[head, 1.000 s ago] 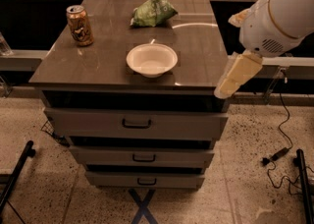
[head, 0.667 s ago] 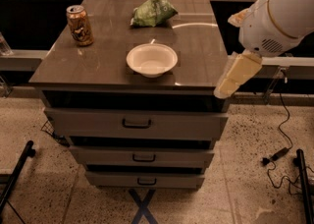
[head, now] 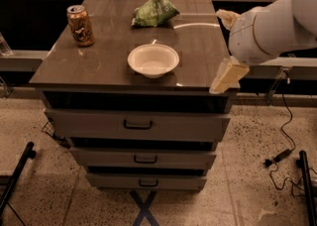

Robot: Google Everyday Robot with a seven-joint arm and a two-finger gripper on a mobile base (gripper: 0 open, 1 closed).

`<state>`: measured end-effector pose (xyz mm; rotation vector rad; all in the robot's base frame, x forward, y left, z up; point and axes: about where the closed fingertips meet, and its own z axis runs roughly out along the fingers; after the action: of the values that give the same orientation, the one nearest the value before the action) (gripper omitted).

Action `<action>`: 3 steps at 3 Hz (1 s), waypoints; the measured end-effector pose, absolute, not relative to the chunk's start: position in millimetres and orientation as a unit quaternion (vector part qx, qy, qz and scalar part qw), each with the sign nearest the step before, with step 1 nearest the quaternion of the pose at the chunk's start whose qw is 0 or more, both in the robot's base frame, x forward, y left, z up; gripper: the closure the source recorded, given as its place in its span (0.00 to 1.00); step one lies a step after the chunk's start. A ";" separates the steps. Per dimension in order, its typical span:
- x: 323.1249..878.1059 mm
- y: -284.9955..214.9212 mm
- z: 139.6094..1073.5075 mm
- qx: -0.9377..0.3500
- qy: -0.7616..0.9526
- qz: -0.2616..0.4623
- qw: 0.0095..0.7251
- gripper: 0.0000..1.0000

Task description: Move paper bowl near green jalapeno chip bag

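Note:
The white paper bowl (head: 153,60) sits upright near the front middle of the dark tabletop (head: 99,66). The green jalapeno chip bag (head: 154,12) lies at the back of the top, a clear gap behind the bowl. My gripper (head: 228,75) hangs off the white arm (head: 270,29) at the table's front right corner. It is to the right of the bowl, apart from it and holding nothing.
A tan-and-brown drink can (head: 80,25) stands upright at the back left of the top. The top belongs to a cabinet with three drawers (head: 137,125). Cables (head: 285,136) lie on the floor to the right. A black stand leg (head: 17,175) is at the lower left.
My gripper has shifted slightly left, toward the table's right edge. The bowl, bag and can have not moved.

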<state>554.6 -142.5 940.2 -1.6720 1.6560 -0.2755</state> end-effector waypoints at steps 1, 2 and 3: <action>588.3 -133.7 951.1 -0.664 0.595 -0.163 0.423 0.00; 594.5 -133.6 959.8 -0.659 0.580 -0.190 0.439 0.00; 612.6 -135.9 950.7 -0.684 0.532 -0.232 0.442 0.00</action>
<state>612.6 -135.9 950.7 -1.6981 1.3207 -0.5758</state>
